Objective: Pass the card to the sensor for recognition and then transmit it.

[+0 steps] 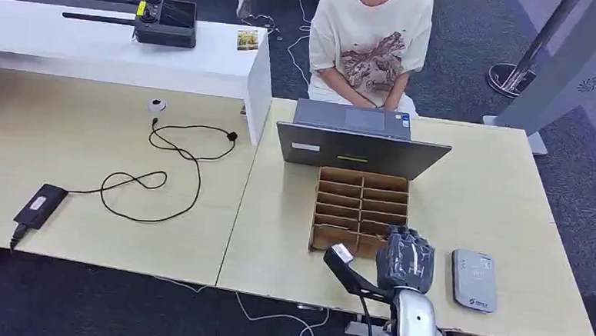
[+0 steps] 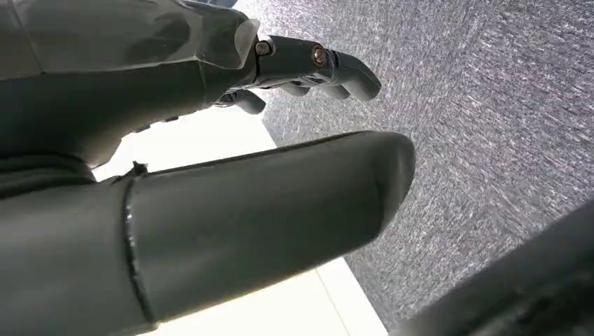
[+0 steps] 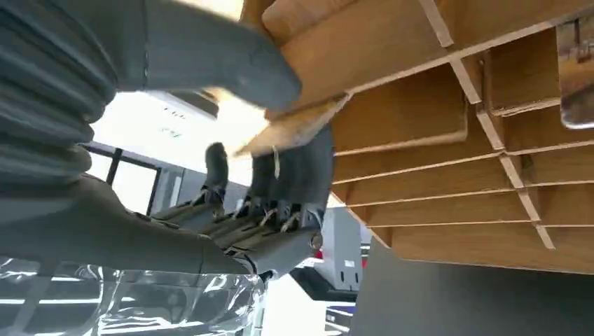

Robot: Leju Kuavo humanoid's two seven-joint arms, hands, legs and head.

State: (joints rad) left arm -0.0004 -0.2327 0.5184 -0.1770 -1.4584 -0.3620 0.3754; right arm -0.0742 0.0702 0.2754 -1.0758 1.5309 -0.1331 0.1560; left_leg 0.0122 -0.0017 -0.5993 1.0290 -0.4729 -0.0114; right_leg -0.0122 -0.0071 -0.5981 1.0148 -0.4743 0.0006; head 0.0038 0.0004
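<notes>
Well to the left of the cardboard box point(image 1: 360, 210), a black power adapter point(image 1: 39, 205) lies on the wooden table point(image 1: 111, 150), its cable looping toward the box. Behind that, on a white desk point(image 1: 93, 49), sits a black remote controller point(image 1: 165, 21).

The box is brown and open-topped, split into two columns of narrow slots. Just behind it stands a grey laptop point(image 1: 361, 144), with a person point(image 1: 371, 41) seated at it.

The left hand point(image 2: 210, 203) hangs over grey carpet beside a pale table edge, thumb and fingers apart with nothing between them.

The right hand point(image 1: 406, 258) is at the box's near right corner. In the right wrist view its thumb point(image 3: 231, 63) lies against the box's outer wall and its fingers point(image 3: 294, 182) curl under a cardboard edge. I cannot tell whether it pinches a card, and no card is clearly identifiable.

Just right of the box, beyond the hand, the sensor point(image 1: 474, 279) lies flat. It is a grey rounded slab with small print at its near end, its long axis running from the table's near edge toward the far side.
</notes>
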